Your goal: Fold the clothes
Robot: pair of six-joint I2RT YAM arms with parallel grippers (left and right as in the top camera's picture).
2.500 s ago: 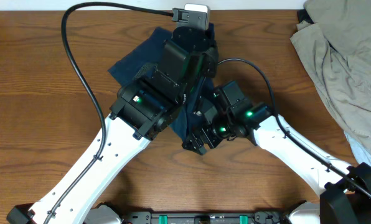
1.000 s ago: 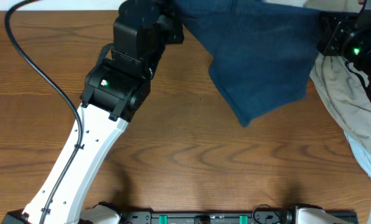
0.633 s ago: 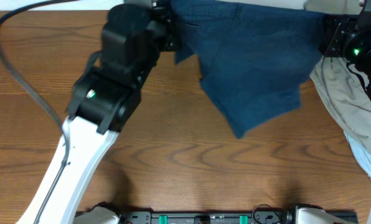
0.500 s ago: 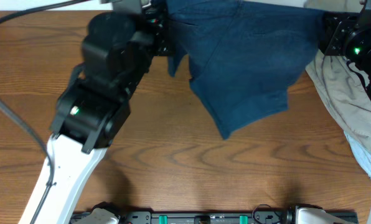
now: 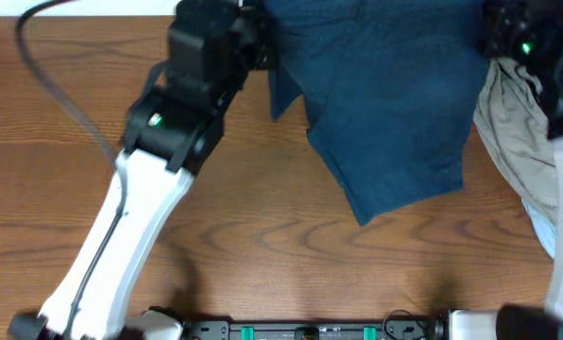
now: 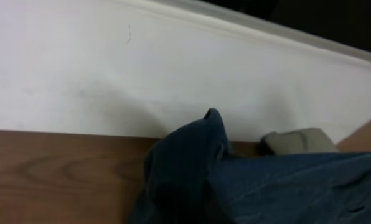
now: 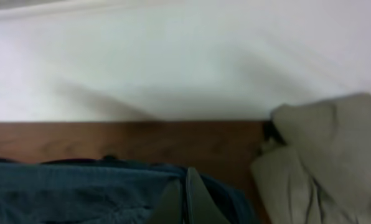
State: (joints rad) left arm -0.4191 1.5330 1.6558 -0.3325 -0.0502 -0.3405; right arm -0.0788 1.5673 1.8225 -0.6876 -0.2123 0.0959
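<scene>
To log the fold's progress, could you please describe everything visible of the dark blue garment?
The dark blue garment looks like soft, matte woven cloth, plain and lightly creased. It is spread wide along the far edge of the table, its upper corners held at the left gripper and right gripper, bunched where pinched. It narrows to a lower corner pointing toward the near edge. Its right side borders the beige clothes pile.

garment (image 5: 385, 104): plain deep denim blue, as I see it from every view
clothes pile (image 5: 513, 142): pale khaki-grey, plain
desk (image 5: 263, 255): warm brown, wavy wood grain
left arm (image 5: 121, 236): my white link, black housings, one small green light
right arm (image 5: 560, 189): white below, black above, green light
cable (image 5: 59, 99): dark grey
wall (image 6: 111, 74): off-white on my wrist views
</scene>
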